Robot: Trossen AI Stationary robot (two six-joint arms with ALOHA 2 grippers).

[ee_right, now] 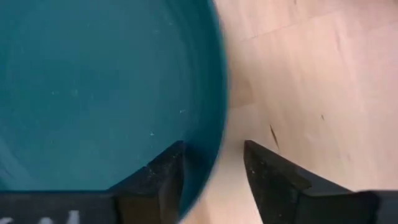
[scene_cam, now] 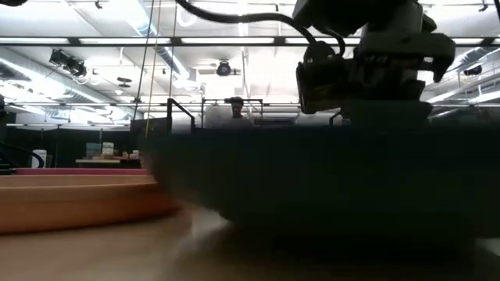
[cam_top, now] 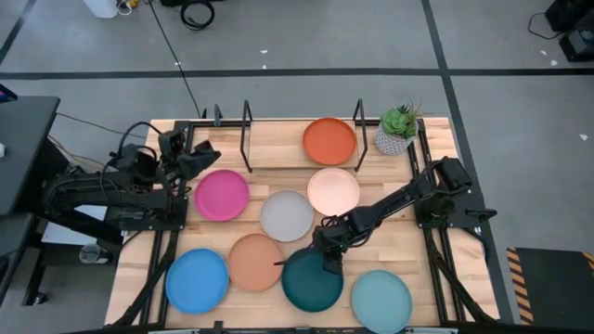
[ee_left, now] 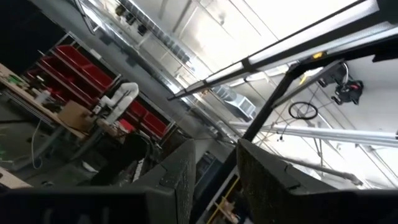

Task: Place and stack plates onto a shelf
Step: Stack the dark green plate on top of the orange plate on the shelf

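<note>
The dark teal plate (cam_top: pixel 312 282) lies flat on the table near the front, and it fills the low view (scene_cam: pixel 328 179). My right gripper (cam_top: pixel 327 263) is open at its far rim, pointing down. In the right wrist view (ee_right: pixel 211 177) one finger stands inside the plate's rim (ee_right: pixel 214 124) and one outside it, without touching it. The orange-red plate (cam_top: pixel 329 141) lies in the black shelf (cam_top: pixel 247 130) at the far edge. My left gripper (cam_top: pixel 197 158) waits open at the far left, pointing upward (ee_left: pixel 214 180).
Flat on the table lie the magenta plate (cam_top: pixel 222 195), grey plate (cam_top: pixel 287 215), cream plate (cam_top: pixel 333 191), peach-tan plate (cam_top: pixel 256 262), bright blue plate (cam_top: pixel 197 280) and pale aqua plate (cam_top: pixel 381 301). A potted plant (cam_top: pixel 399 130) stands right of the shelf.
</note>
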